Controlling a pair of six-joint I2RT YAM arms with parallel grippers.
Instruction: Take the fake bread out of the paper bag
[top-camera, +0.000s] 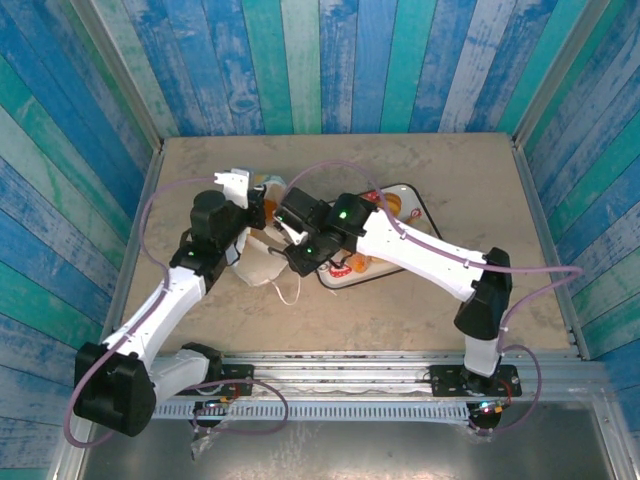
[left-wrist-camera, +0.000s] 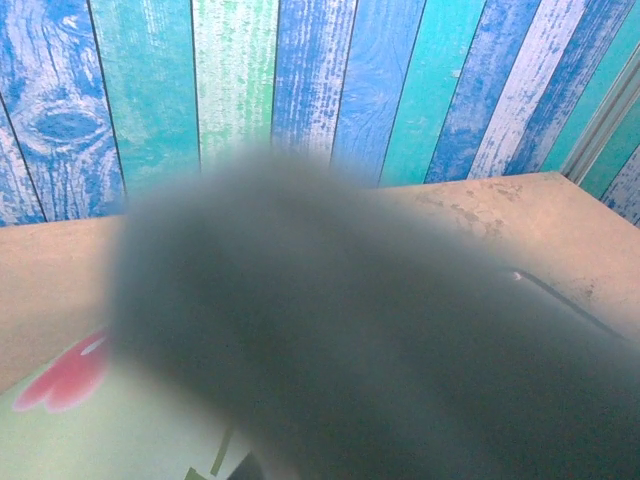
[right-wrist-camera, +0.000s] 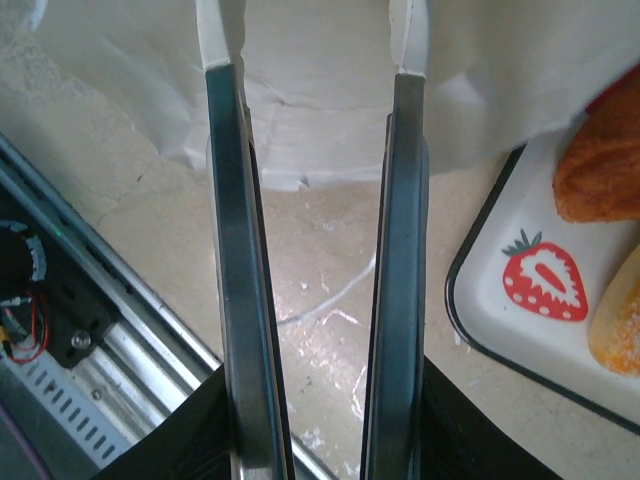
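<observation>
**Right claw at the bag's edge, jaws narrow**

The bag (top-camera: 255, 262) lay crumpled on its side on the table, between the two arms. The right claw (right-wrist-camera: 312, 40) pointed straight at it. Its jaws stood narrowly parted and parallel, with only bare table between them, and their tips reached the white paper. So the bag lay dead ahead along the fingers' line, and the tray (right-wrist-camera: 490, 300) lay just beside them to one side.

The left claw (top-camera: 238, 188) sat at the bag's far end. It was closed, but what it gripped could not be told, since a dark blur covered its own camera.

The bag's long axis seemed to run from far to near. A loop handle (top-camera: 288, 290) trailed toward the near edge, so the mouth probably faced the right claw, the better-placed arm for reaching in.

At least three pieces of bread (right-wrist-camera: 600, 170) already lay on the tray. Any bread left inside the bag was hidden by the paper.
</observation>
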